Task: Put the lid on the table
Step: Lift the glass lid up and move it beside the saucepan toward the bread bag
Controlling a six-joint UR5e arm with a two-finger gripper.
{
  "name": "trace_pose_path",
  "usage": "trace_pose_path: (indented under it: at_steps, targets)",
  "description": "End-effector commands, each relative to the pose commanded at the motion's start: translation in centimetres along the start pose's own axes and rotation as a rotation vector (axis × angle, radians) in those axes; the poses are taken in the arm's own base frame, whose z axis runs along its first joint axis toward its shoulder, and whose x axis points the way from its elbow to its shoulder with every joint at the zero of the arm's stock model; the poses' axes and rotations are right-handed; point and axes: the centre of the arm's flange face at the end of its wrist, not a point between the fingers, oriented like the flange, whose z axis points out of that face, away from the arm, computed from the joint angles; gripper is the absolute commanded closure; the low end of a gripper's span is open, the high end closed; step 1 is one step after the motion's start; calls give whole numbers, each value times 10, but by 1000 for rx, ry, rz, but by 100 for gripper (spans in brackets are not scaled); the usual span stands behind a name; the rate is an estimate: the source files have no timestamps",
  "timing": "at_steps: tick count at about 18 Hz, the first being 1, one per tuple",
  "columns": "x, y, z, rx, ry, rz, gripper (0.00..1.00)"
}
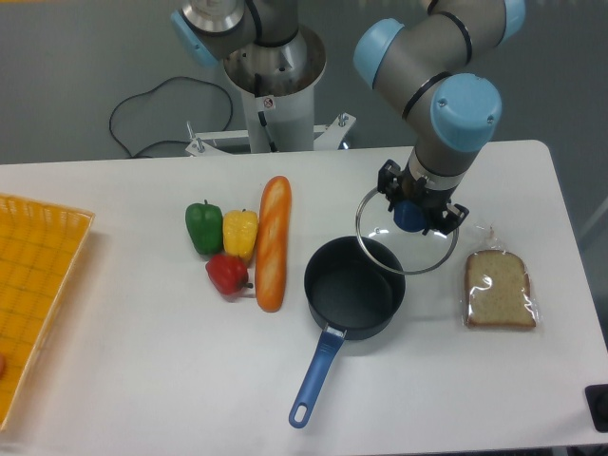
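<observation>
A round clear glass lid [407, 237] with a thin metal rim hangs in the air by its blue knob, held level. My gripper [415, 211] is shut on that knob from above. The lid sits over the far right edge of the dark saucepan [353, 287], partly overlapping its rim in this view, and reaches toward the white table [142, 361] surface between the pan and the bread. The saucepan is open and empty, its blue handle pointing toward the front.
A bagged bread slice [499, 291] lies right of the pan. A baguette [273, 241] and green [203, 227], yellow [239, 233] and red [227, 274] peppers lie to its left. A yellow woven tray [33, 294] sits at the left edge.
</observation>
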Motion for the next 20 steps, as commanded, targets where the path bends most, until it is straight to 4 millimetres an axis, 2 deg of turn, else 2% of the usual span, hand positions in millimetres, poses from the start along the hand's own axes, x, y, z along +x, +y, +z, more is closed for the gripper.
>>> trace_pose_path:
  at_steps: [3, 8, 11, 17, 20]
  targets:
    - [1, 5, 6, -1, 12, 31, 38]
    - [-5, 37, 7, 12, 20, 60, 38]
    - [-11, 49, 6, 15, 17, 83, 38]
    - [-15, 65, 9, 28, 0, 122, 38]
    - [-13, 72, 20, 39, -31, 146, 38]
